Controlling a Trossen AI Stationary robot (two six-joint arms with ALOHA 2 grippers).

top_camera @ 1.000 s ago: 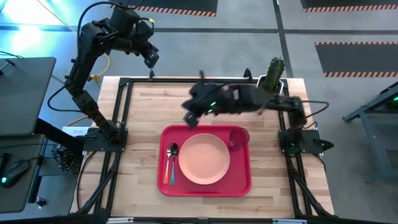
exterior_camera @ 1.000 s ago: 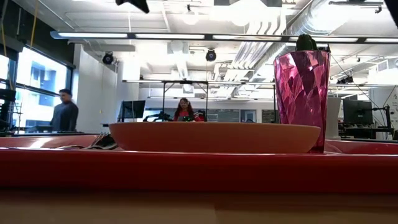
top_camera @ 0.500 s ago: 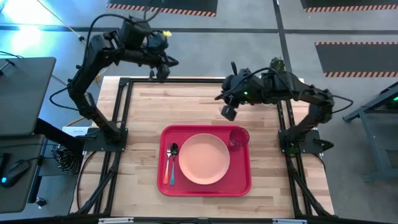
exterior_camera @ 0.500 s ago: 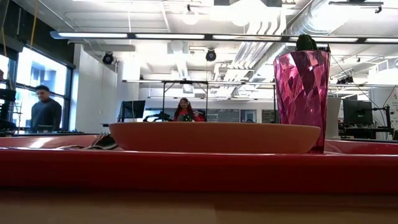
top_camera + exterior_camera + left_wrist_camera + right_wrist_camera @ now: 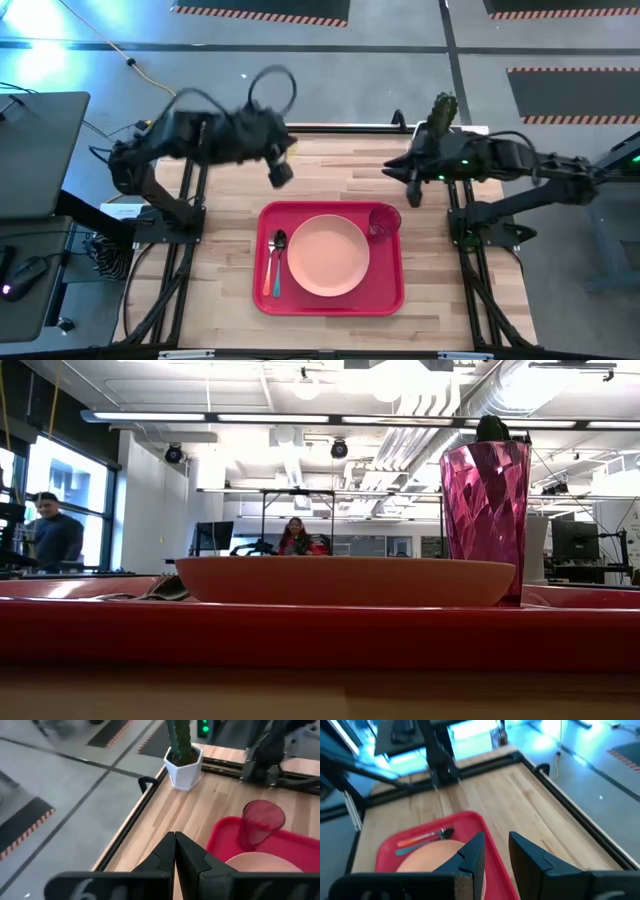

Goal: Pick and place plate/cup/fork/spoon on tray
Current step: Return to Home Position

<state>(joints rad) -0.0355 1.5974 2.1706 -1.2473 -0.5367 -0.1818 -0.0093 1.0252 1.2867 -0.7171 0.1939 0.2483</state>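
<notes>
high view showed the plate (image 5: 328, 256), cup (image 5: 383, 221), fork (image 5: 268, 278) and spoon (image 5: 278, 262) on the tray (image 5: 386, 288), below and between the grippers. left gripper (image 5: 175, 836) hovered with fingers together, right gripper (image 5: 497, 840) with fingers apart, both empty. likely homing; next, each arm needs folding clear.

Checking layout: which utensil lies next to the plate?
The teal-handled spoon; the orange-handled fork lies on its far side from the plate.
</notes>
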